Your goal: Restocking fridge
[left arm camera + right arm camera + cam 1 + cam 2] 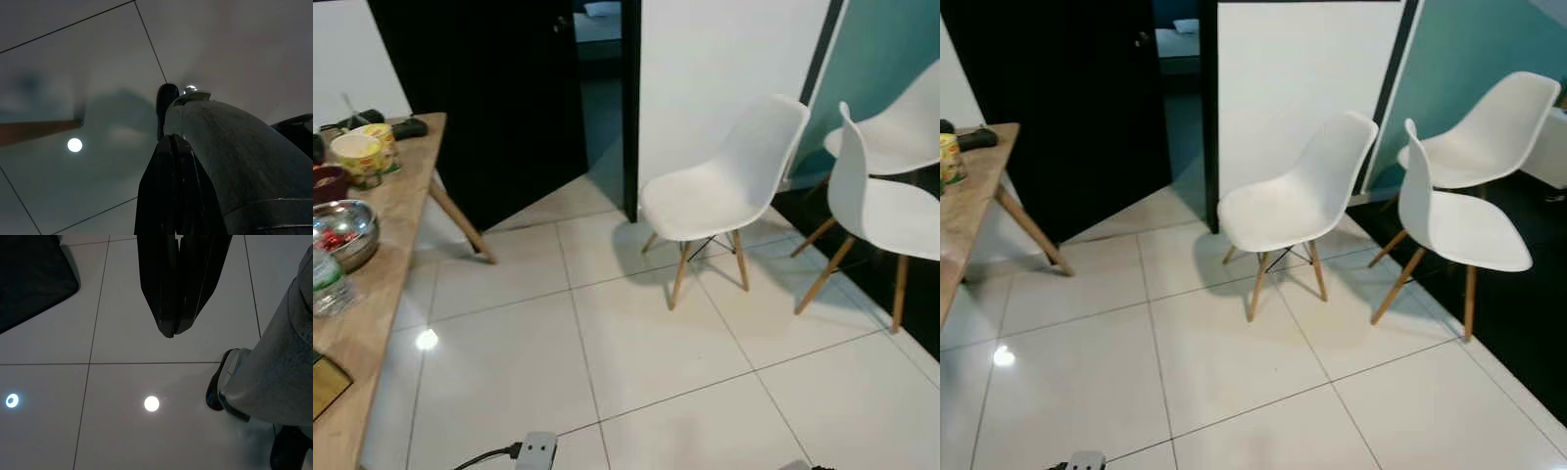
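White tiled floor (636,352), three white chairs (724,186), wooden table (372,294) with bowls, both idle grippers' jaws pressed together

Home dining area, I judge: white tiled floor (636,362), three white shell chairs (724,186) on wooden legs, wooden table (391,255) carrying metal bowl (342,233) and food tubs (362,157) along its edge.
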Controlling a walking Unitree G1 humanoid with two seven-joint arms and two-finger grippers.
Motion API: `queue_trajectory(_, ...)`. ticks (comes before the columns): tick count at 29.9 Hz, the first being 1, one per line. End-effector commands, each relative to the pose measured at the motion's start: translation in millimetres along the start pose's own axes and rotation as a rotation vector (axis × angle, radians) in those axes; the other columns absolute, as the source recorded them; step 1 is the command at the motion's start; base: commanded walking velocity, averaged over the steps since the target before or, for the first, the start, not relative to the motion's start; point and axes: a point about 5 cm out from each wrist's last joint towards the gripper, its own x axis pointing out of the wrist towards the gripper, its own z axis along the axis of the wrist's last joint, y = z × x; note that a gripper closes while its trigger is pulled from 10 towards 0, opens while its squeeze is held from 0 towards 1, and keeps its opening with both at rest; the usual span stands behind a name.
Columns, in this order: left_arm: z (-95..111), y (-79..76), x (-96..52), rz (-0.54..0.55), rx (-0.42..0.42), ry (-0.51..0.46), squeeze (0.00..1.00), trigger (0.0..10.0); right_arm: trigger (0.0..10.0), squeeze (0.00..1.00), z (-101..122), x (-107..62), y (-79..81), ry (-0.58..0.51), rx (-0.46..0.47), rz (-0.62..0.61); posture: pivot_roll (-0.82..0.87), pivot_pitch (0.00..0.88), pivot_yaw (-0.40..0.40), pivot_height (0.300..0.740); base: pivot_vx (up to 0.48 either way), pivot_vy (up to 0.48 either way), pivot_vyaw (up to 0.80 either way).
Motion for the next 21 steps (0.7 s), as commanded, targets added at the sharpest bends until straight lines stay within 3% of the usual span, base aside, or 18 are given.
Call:
queue_trajectory(1, -8.9, -3.8, -0.3, -0.015, 0.01, 0.035, 0.0, 10.0, 10.0, 0.0, 2.4, -0.3, -3.7, -0.009, -0.007, -0.009, 0.05, 0.0, -0.041, 0.74, 0.39, 0.0, 0.0)
queue_trajectory(11, -9.1, -3.9, -0.4, -0.017, 0.014, 0.035, 0.0, 10.0, 10.0, 0.0, 2.2, -0.2, -2.5, -0.009, -0.01, 0.004, 0.05, 0.0, -0.041, 0.74, 0.39, 0.0, 0.04)
queue_trajectory(21, -9.3, -3.7, -0.4, -0.017, 0.015, 0.038, 0.0, 10.0, 10.0, 0.0, 2.1, -0.2, -1.6, -0.008, -0.007, 0.016, 0.05, 0.0, -0.04, 0.74, 0.378, 0.0, 0.8)
